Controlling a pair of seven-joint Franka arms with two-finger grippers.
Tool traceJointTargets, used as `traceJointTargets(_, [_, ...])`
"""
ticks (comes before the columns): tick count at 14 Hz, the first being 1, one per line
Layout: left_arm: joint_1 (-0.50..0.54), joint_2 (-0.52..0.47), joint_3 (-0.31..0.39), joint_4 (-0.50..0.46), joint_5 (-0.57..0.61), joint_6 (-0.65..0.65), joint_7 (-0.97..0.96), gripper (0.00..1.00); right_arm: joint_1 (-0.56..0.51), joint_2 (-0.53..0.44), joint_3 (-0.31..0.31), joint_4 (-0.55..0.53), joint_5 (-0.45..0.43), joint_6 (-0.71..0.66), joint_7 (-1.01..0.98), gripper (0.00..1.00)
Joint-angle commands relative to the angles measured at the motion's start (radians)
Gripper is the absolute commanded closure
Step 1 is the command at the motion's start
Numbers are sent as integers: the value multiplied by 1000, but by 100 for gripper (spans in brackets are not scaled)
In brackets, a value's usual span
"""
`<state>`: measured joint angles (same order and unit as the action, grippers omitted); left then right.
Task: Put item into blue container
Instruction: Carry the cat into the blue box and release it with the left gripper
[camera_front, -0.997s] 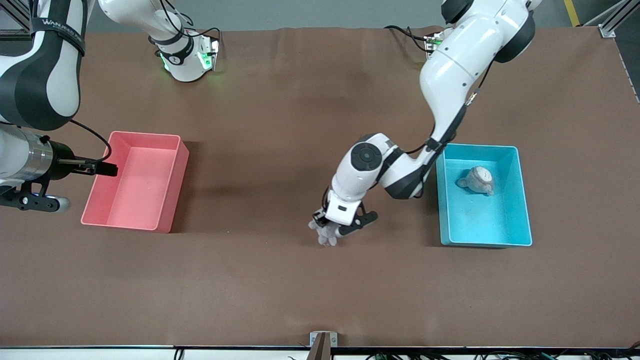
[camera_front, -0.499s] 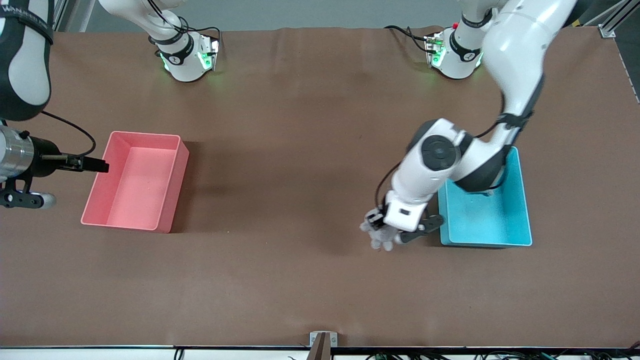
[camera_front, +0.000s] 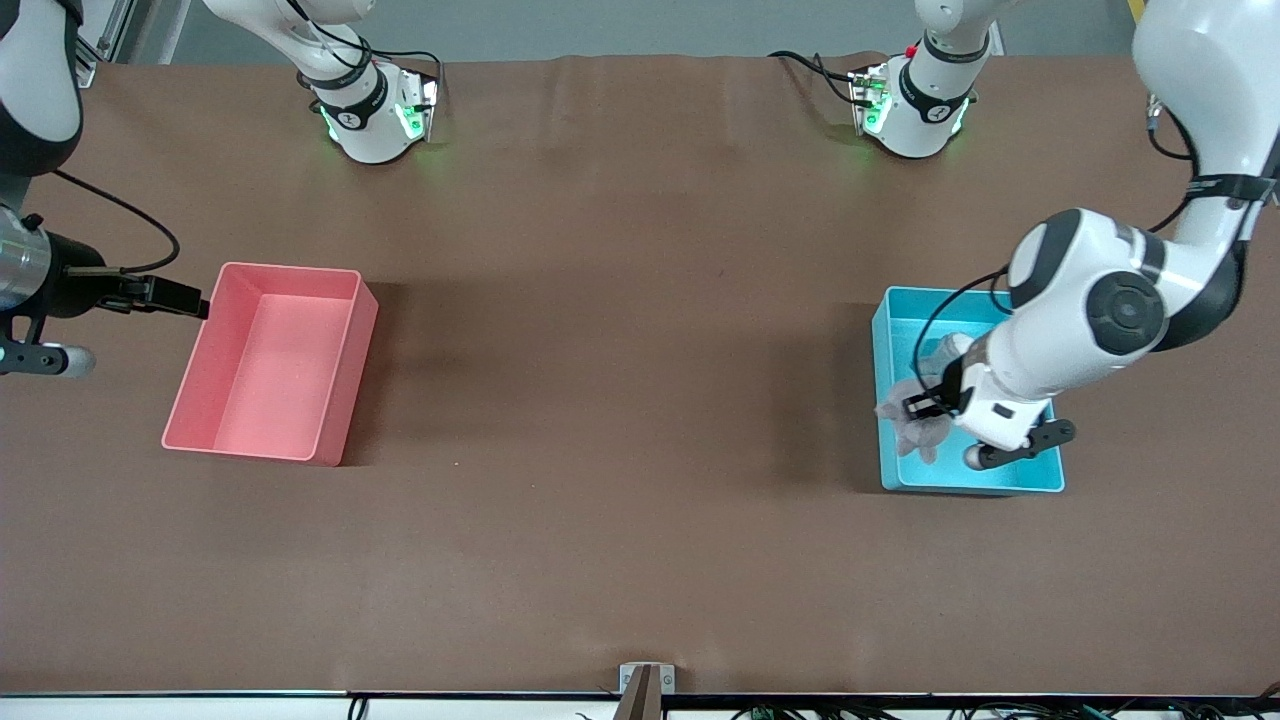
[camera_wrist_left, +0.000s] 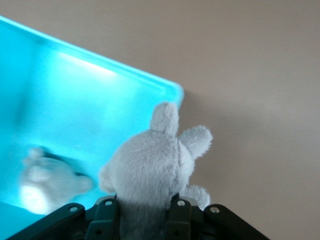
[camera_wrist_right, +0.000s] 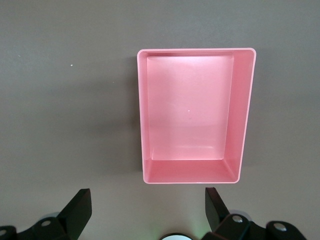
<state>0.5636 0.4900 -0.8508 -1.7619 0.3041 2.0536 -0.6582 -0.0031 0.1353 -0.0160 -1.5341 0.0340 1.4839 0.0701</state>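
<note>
The left gripper (camera_front: 925, 408) hangs over the blue container (camera_front: 1040, 478), its jaws closed on a grey plush toy (camera_front: 918, 425). The container sits on the brown worktop (camera_front: 620, 540) toward the left arm's end. A second grey plush toy (camera_wrist_left: 47, 182) lies inside it. One pink bin (camera_front: 268, 362) sits toward the right arm's end. The right gripper (camera_wrist_right: 147, 207) waits above it, jaws wide open and empty.

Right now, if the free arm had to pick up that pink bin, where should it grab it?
Probably one long wall of the pink bin, from straight above. It stands upright and open-topped with thin, straight walls, so one finger could go inside and one outside. The right end effector is open and looks down on it, though it sits off toward the right arm's end of the table.
</note>
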Motion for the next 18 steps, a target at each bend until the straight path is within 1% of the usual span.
traceJointTargets(1, [44,-4,-11,-37,76,-7,45,67,-18,-102,27,-136,-25,61,16,0])
traceJointTargets(2, [68,34,-11,-37,143,-7,54,67,-20,-120,27,-139,-25,53,16,0])
traceJointTargets(3, [79,54,-10,-37,173,-1,55,67,-20,-134,27,-141,-25,49,17,0])
traceJointTargets(5, [97,103,-7,-39,237,2,55,67,-21,-198,27,-187,-25,59,17,0])
traceJointTargets(8, [111,171,10,-31,332,13,54,67,-20,-253,27,-199,-23,50,17,0])
traceJointTargets(10, [107,197,38,-27,357,45,52,66,-21,-255,24,-199,-23,58,17,0])
traceJointTargets(13, [105,217,47,-27,360,69,51,65,-28,-249,21,-192,-17,81,16,0])
traceJointTargets(15, [101,222,58,-25,359,68,46,56,-28,-247,19,-173,-16,81,16,0])
traceJointTargets(16, [104,217,58,-27,359,68,45,30,-28,-247,19,-170,-16,82,16,0])
traceJointTargets(17, [107,211,56,-27,359,60,43,0,-28,-246,19,-170,-16,82,16,0])
traceJointTargets(18, [110,199,56,-25,359,56,45,0,-29,-246,19,-170,-16,76,16,0])
